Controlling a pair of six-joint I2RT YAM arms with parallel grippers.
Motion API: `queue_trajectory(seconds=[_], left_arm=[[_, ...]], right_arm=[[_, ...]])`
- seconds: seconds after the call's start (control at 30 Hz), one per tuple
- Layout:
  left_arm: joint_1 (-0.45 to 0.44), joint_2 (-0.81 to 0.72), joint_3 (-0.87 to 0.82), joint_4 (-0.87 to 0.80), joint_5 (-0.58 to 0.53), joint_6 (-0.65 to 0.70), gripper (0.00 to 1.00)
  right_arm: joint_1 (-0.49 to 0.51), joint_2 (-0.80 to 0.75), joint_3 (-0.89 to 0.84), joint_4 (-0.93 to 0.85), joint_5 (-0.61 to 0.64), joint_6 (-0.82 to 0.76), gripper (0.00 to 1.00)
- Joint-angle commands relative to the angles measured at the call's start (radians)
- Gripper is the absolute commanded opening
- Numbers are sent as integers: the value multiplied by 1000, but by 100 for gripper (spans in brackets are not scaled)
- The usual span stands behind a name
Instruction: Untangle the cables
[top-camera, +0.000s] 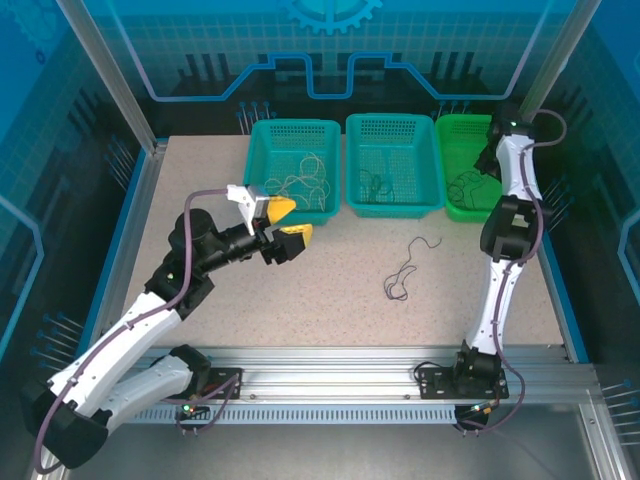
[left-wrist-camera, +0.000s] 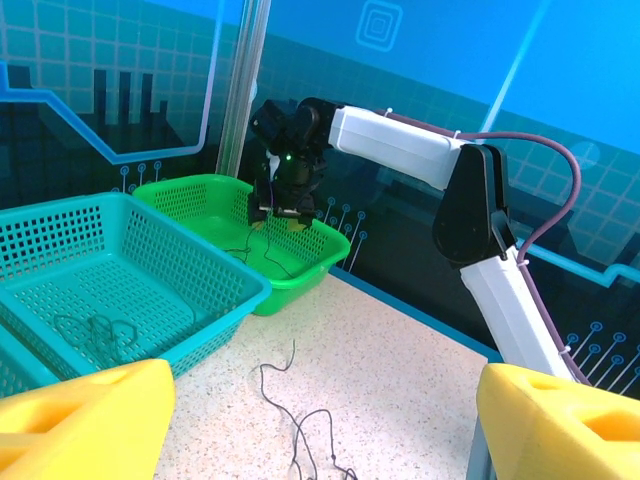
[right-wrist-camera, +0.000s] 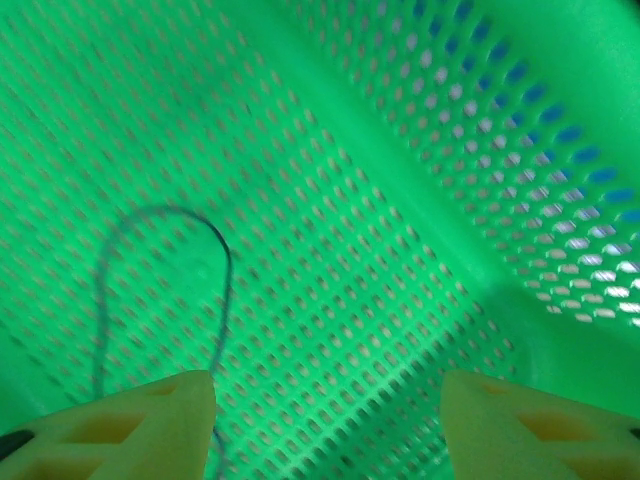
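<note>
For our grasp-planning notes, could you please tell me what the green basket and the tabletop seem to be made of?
Green basket: probably moulded plastic, slightly glossy; uniform colour, perforated grid walls. Tabletop: speckled beige, matte, perhaps laminate or stone-effect; I cannot tell which.

robot lab cell: aluminium frame (top-camera: 108, 75), blue panels (top-camera: 330, 40).

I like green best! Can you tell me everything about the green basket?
The green basket looks like bright green plastic. It is a rectangle with sloping walls, a thick rim and small holes all over. It stands upright at the far right of the speckled table, close beside a teal basket. Thin dark cables lie curled on its floor. The right gripper hangs inside it with jaws open.
</note>
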Motion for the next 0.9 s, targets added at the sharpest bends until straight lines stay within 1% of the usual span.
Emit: queue_trajectory(seconds=[0.0, 0.1, 0.13, 0.2, 0.27, 0.3, 0.33, 0.37, 0.4, 0.47, 0.57, 0.67, 0.77, 0.83, 0.87], left_arm=[[-6, 14, 31, -6, -4, -20, 81], [-7, 34, 33, -13, 26, -21, 81], [-8, 38, 33, -12, 36, -22, 81], [-8, 48, 33, -6, 49, -22, 82], [-10, 58, 33, -6, 57, -20, 83], [-10, 66, 33, -6, 66, -16, 84], [-12, 77, 31, -2, 80, -9, 84], [-14, 94, 31, 5, 100, -2, 85], [-19, 119, 31, 18, 119, 0, 86], [-35, 178, 46, 38, 144, -11, 86], [-89, 273, 67, 119, 164, -11, 87], [-156, 390, 104, 230, 175, 20, 87], [-207, 557, 190, 333, 191, 65, 87], [-233, 687, 236, 462, 210, 113, 86], [-242, 759, 257, 552, 208, 138, 86]], right_arm=[[20, -21, -21, -91, 119, -112, 67], [44, -81, -95, -43, 253, -191, 70], [48, -95, -115, -29, 269, -212, 70], [59, -137, -158, 6, 330, -262, 69], [80, -167, -225, 76, 435, -353, 69], [87, -176, -251, 100, 471, -385, 67], [87, -184, -260, 101, 461, -389, 62], [86, -195, -266, 88, 414, -375, 58], [87, -216, -274, 80, 340, -369, 53], [98, -267, -318, 110, 242, -375, 40], [104, -363, -400, 165, 92, -364, 24], [109, -421, -458, 167, -8, -333, 10], [108, -481, -533, 211, -69, -286, 8], [105, -527, -580, 254, -105, -273, 8], [103, -549, -603, 274, -130, -262, 8]])
